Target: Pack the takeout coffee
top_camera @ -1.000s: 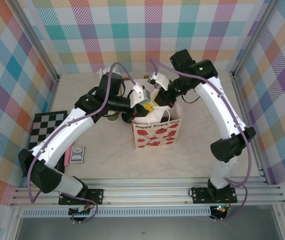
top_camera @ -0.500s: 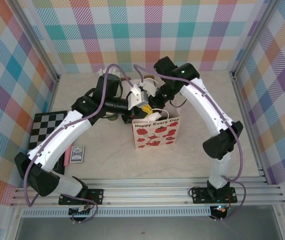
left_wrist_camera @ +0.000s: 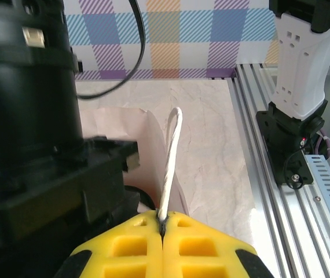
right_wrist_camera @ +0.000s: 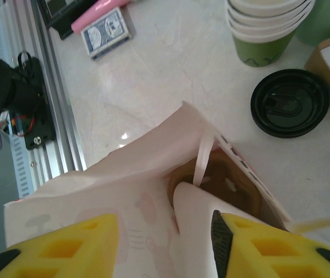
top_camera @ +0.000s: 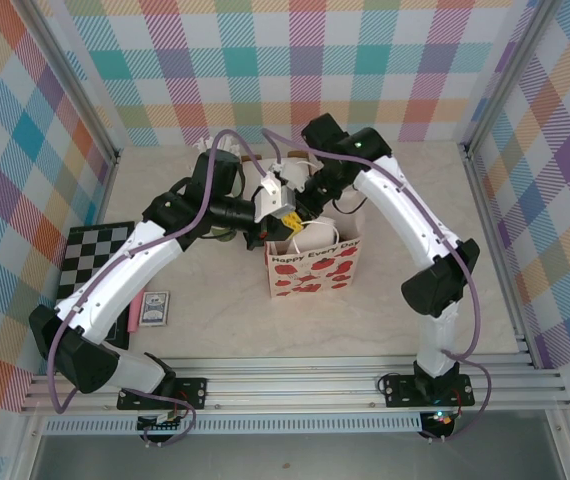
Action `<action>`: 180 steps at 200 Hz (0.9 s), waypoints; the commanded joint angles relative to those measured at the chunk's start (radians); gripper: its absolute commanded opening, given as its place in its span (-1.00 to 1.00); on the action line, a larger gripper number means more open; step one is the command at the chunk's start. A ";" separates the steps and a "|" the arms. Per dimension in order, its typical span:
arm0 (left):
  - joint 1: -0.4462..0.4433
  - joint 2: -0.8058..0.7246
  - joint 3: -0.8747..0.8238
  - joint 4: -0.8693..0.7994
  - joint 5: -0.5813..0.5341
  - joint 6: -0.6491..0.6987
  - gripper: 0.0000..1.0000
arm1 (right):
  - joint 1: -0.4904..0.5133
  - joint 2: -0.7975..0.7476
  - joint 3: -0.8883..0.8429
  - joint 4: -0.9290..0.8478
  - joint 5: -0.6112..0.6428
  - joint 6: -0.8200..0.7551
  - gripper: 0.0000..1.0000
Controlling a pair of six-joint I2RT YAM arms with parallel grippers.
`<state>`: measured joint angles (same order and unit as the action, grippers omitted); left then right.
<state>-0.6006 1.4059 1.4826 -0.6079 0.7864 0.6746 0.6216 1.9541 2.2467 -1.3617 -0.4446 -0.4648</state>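
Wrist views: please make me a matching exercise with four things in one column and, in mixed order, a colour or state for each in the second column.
Things
1. lid
2. cups
3. cards
4. handle

Colour or state
A. stacked, cream rims
B. white, pinched in the left claw
C. black and round
D. blue, beside a pink thing

Pairs: 1-C, 2-A, 3-D, 4-B
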 commanded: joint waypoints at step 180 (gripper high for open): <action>0.050 0.029 0.077 -0.085 -0.042 0.088 -1.00 | -0.215 -0.435 -0.545 0.272 0.385 0.814 0.34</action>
<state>-0.5785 1.4162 1.5108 -0.6537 0.7658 0.7250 0.4011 1.4925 1.7042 -1.0729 -0.0086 0.2760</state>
